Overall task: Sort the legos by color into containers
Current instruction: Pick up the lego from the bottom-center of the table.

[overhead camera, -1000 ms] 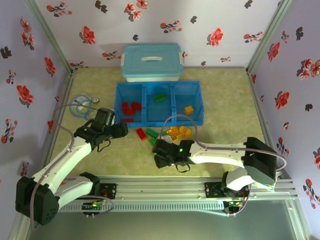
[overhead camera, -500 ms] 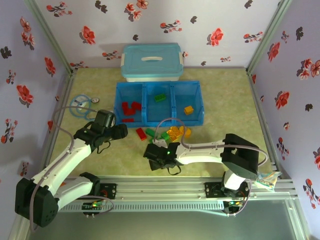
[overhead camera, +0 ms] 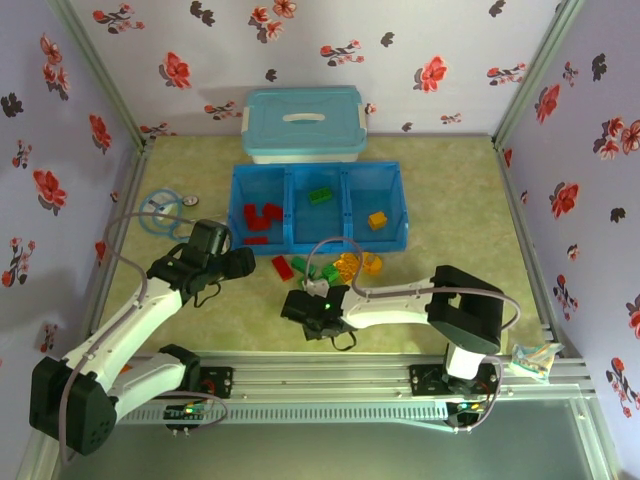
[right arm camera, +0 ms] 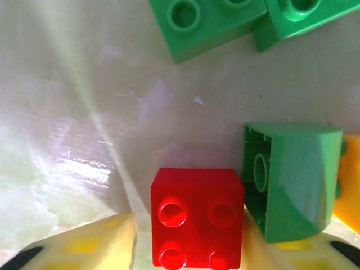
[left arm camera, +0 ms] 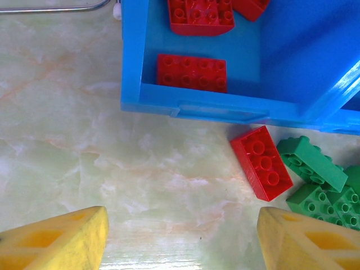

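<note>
Right gripper [right arm camera: 190, 243] has swung toward nine o'clock, straddling a small red square plastic brick [right arm camera: 197, 216]; whether it is clenched, I cannot tell. Left gripper [left arm camera: 183, 236] hangs released.

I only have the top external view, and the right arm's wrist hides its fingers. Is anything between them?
Observer: Yes, a small red brick sits between the fingers of the right gripper. I can't tell if it's clamped.
Operator: Is anything crowding it?
Observer: A green brick, tipped on its side, sits against it.
Operator: And the left gripper?
Observer: The left gripper is open and empty. A longer red brick lies ahead of it, just outside the tray.
</note>
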You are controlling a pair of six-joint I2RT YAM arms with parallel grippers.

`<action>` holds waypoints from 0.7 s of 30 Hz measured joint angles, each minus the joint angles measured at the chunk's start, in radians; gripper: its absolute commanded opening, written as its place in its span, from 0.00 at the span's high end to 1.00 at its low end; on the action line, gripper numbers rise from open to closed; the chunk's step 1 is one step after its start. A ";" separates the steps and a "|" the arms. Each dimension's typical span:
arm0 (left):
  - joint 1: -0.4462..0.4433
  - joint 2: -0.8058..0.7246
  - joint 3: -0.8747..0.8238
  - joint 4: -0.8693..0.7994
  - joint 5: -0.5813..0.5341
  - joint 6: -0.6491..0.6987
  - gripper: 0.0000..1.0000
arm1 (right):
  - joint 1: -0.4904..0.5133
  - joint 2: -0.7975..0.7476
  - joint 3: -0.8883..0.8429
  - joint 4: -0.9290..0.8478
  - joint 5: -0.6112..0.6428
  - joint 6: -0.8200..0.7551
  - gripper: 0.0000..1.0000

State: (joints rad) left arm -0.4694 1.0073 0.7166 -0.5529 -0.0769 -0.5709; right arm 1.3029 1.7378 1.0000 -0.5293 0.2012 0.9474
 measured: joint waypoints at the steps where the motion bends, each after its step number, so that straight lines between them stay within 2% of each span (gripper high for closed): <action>1: 0.000 -0.001 -0.001 0.000 0.000 0.000 0.30 | 0.005 0.002 0.004 -0.002 0.003 0.002 0.60; 6: 0.000 -0.006 -0.013 0.000 0.000 0.000 0.30 | 0.027 0.003 0.032 -0.037 0.023 0.005 0.68; 12: 0.000 -0.027 -0.021 0.000 0.000 0.000 0.31 | 0.047 0.003 0.117 -0.103 0.066 -0.010 0.69; 17: -0.003 -0.148 -0.056 0.006 0.000 0.000 0.31 | 0.034 0.003 0.219 -0.162 0.119 -0.071 0.70; 21: -0.003 -0.224 -0.059 -0.001 -0.001 -0.009 0.33 | -0.013 0.009 0.337 -0.180 0.125 -0.154 0.70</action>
State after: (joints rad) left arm -0.4725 0.7830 0.6579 -0.5541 -0.0776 -0.5797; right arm 1.2896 1.7470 1.3369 -0.7090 0.3260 0.7937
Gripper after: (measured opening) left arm 0.679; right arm 0.303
